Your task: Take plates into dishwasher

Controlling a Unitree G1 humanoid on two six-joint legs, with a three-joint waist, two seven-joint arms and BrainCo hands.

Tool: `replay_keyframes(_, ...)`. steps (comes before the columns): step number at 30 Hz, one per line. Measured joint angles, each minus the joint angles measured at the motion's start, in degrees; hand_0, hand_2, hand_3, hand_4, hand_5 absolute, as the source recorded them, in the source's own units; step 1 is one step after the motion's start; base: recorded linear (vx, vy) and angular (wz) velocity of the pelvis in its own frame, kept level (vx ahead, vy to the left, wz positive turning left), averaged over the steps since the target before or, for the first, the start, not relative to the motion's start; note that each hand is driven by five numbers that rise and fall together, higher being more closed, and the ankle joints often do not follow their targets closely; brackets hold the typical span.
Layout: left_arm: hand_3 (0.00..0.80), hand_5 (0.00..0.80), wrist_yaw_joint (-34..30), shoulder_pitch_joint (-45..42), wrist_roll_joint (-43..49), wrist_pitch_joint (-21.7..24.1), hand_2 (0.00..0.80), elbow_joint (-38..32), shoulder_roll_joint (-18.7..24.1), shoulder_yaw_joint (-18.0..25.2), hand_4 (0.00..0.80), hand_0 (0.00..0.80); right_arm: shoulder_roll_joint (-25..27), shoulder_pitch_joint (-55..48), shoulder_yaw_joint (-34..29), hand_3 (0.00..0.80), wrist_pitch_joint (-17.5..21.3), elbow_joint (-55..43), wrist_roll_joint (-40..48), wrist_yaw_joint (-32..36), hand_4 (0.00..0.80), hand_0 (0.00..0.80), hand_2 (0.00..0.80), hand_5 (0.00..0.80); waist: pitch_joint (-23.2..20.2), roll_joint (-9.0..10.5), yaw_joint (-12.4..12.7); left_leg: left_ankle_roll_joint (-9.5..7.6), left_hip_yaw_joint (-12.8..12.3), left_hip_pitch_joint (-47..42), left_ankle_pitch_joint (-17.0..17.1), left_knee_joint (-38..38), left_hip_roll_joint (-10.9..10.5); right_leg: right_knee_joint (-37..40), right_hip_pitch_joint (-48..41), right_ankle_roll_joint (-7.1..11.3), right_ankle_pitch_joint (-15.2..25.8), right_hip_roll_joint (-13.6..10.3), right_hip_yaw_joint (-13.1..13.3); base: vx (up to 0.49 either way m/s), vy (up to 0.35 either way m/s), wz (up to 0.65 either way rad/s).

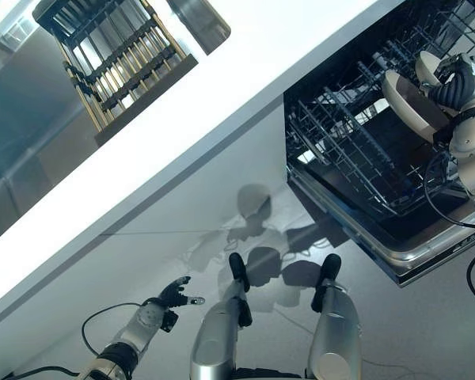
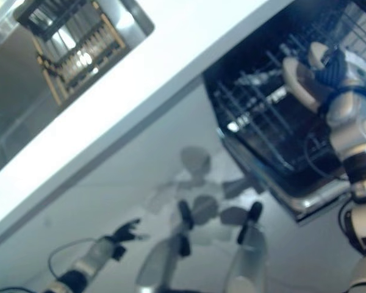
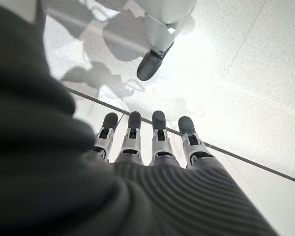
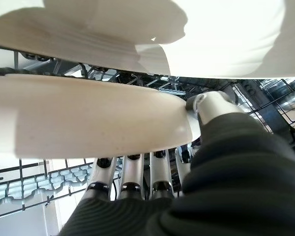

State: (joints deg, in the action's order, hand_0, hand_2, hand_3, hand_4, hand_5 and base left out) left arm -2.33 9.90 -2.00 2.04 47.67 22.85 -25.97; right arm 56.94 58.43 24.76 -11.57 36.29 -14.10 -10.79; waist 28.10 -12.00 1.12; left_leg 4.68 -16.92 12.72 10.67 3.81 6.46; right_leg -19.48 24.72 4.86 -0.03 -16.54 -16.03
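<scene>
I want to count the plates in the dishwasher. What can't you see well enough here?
- Plate in the right hand: right wrist view, fingertips hidden behind it.
- Second plate: left eye view, partly behind the hand.
- Dishwasher rack: cut off by the frame edge; more plates may be hidden.
- Left hand: idle, holds nothing.

**Surfaces & finishes**

Plate (image 4: pixel 88 118): cream, matt, smooth, looks ceramic w/ faint speckle. A 2nd plate (image 4: pixel 226 34) behind it has the same finish. Dishwasher rack (image 1: pixel 356 142): thin dark coated wire. Dishwasher door (image 1: pixel 412 253): brushed metal edge, semi-gloss. Worktop (image 1: pixel 190 119): white, smooth, satin. Floor (image 3: pixel 246 73): pale, polished, reflective. Right hand (image 4: pixel 137 182): silver metal-look fingers, dark ribbed cover, matt.
</scene>
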Motion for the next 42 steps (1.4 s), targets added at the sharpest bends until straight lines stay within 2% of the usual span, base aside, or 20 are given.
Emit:
replay_keyframes(11, 0.0, 0.0, 0.36, -1.07, -1.64, -0.03, 0.0, -3.16, 0.4, -0.12, 0.0, 0.0, 0.91, 0.89, 0.45, 0.8, -1.32, 2.63, -4.36, -7.5, 0.8, 0.8, 0.8, 0.8, -0.05, -0.07, 1.33, -0.01, -0.26, 0.77, 0.01, -0.24, 0.06, 0.04, 1.08, -0.14, -0.14, -0.18, 0.23, 0.0, 0.0, 0.0)
replay_keyframes(15, 0.0, 0.0, 1.04, -1.24, -2.27, -0.21, 0.0, -3.81, 0.52, -0.11, 0.0, 0.0, 1.0, 1.11, 0.69, 0.8, -1.33, 2.94, -4.47, -8.99, 0.8, 0.8, 0.8, 0.8, -0.05, -0.07, 1.43, 0.04, -0.58, 1.25, 0.01, 0.02, 0.61, 1.94, 0.94, -0.2, 1.13, 0.82, 0.1, -0.016, -0.016, -0.08)
replay_keyframes(27, 0.0, 0.0, 1.49, -1.05, -3.77, -0.59, 0.0, -5.3, 1.57, 0.03, 0.0, 0.0, 2.71, 1.62, 0.72, 0.8, -2.34, 3.86, -4.3, -8.38, 0.8, 0.8, 0.8, 0.8, 0.05, 0.08, 1.55, 0.32, -0.29, 0.62, -0.07, 0.51, 1.27, 5.51, -1.27, -0.25, 2.9, 2.21, -0.71, -0.001, -0.003, -0.01)
replay_keyframes(42, 0.0, 0.0, 1.14, -1.05, -3.74, -0.45, 0.0, -5.32, 2.45, 0.0, 0.0, 0.0, 2.7, 1.61, 0.73, 0.8, -2.07, 4.25, -4.1, -4.7, 0.8, 0.8, 0.8, 0.8, 0.05, 0.07, 1.58, 0.27, -0.15, 0.57, -0.02, 0.4, 1.14, 5.4, -1.4, -0.26, 2.95, 2.07, -0.58, -0.002, 0.004, 0.0)
